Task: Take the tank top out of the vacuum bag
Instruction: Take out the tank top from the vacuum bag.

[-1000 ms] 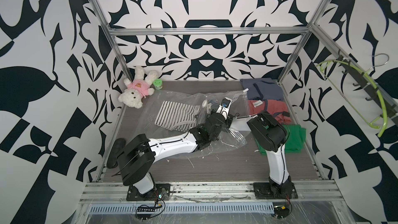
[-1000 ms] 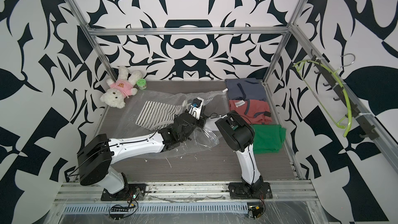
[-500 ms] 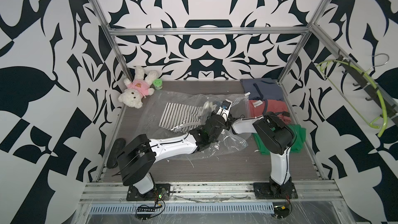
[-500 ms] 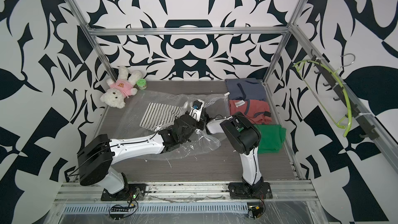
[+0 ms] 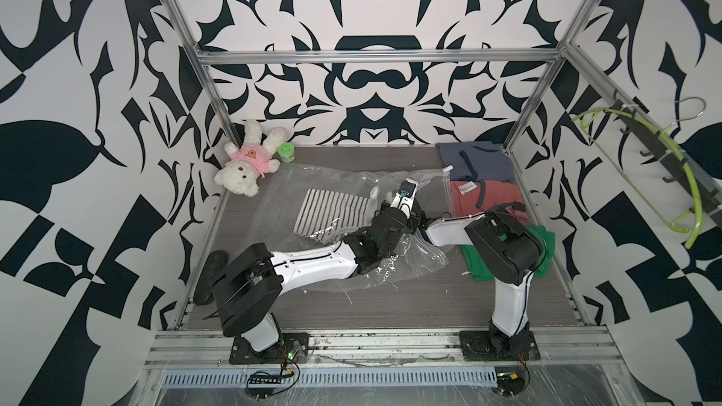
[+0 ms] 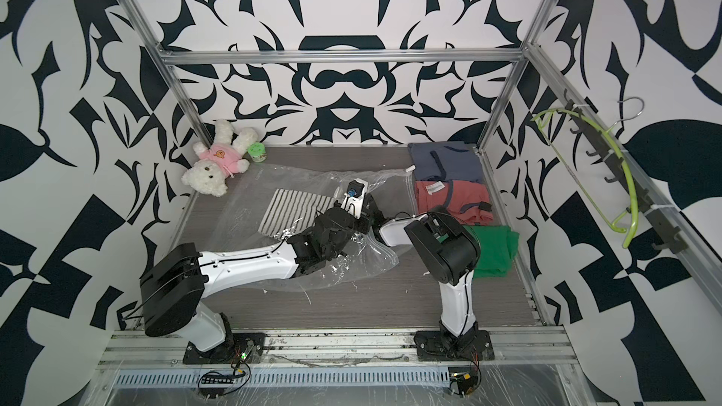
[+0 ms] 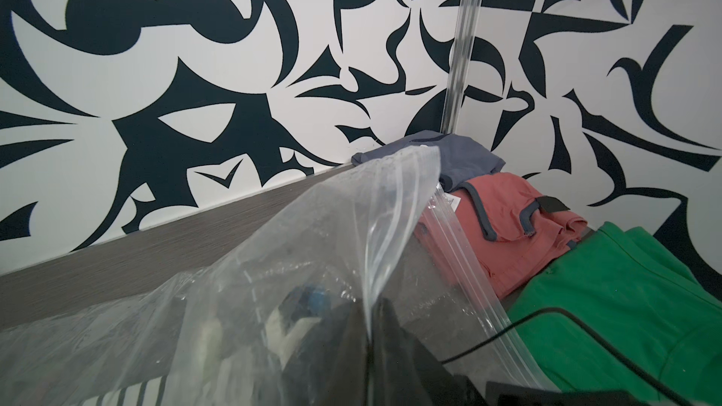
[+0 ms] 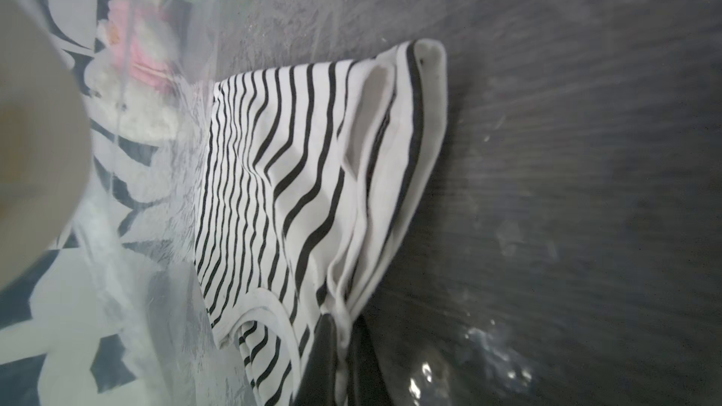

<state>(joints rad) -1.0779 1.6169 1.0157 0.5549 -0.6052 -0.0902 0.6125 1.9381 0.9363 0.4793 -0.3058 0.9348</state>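
in both top views the big clear crinkly plastic vacuum bag [image 5: 281,205] is sprawled over the grey wood-grain table [image 5: 390,306], and the black-and-white striped tank top [image 6: 297,208] sits inside it, toward the back left; left wrist view: left gripper [image 7: 369,330] pressed together on a fold of the bag's plastic near the zip edge; right wrist view: right gripper [image 8: 342,333] pinching the tank top's white edge

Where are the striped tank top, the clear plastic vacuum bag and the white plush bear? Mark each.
striped tank top [image 8: 312,150]: right wrist view, striped body.
clear plastic vacuum bag [image 7: 332,228]: left wrist view, lifted wall.
white plush bear [image 5: 238,179]: a top view, head.
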